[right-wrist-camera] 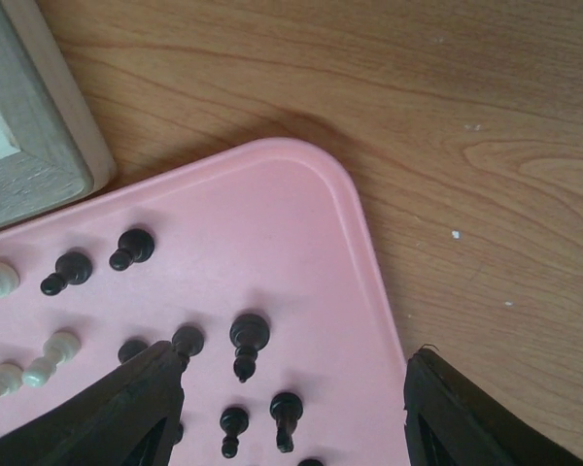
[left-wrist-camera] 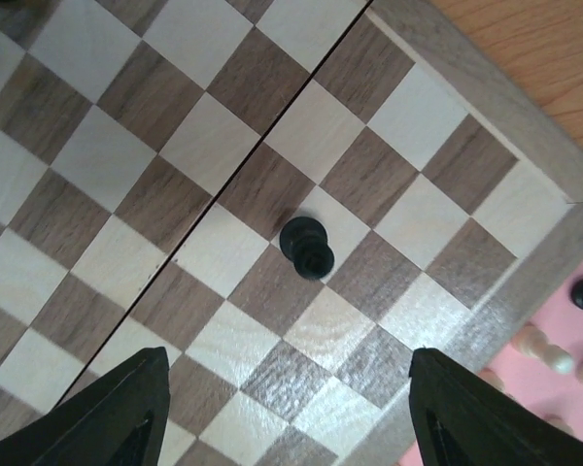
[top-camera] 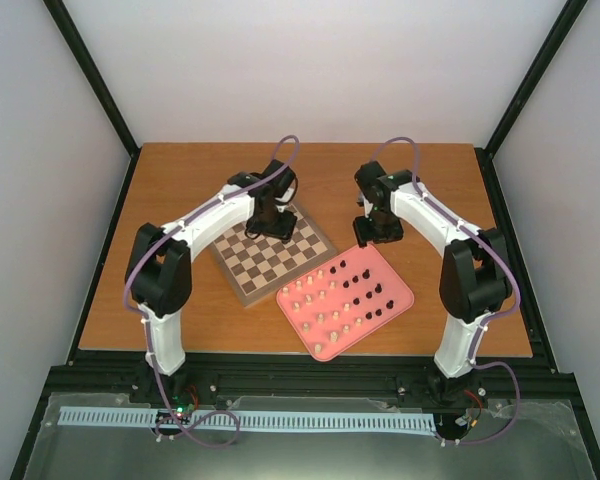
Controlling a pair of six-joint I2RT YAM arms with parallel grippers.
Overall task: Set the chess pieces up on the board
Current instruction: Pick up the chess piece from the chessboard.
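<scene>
From the top camera, the board (top-camera: 270, 262) lies on the wooden table (top-camera: 180, 190) just beside the pink tray (top-camera: 398, 300). Most of the chess pieces sit in the tray, the cream pieces (top-camera: 315, 300) towards the board and the dark pieces (top-camera: 368, 290) on the far side. The left gripper (top-camera: 277, 228) hangs over the board's far part and the right gripper (top-camera: 378, 235) over the tray's far corner. Their jaws are too small here to judge.

In the left wrist view, the left gripper's fingers (left-wrist-camera: 117, 417) are spread wide with nothing between them. One dark piece (left-wrist-camera: 306, 249) stands on the board ahead of them, seemingly near a square's edge.

In the right wrist view, the right gripper's fingers (right-wrist-camera: 126, 417) are likewise parted and empty above the tray's rounded corner. Dark pieces stand upright in rows below them.
</scene>
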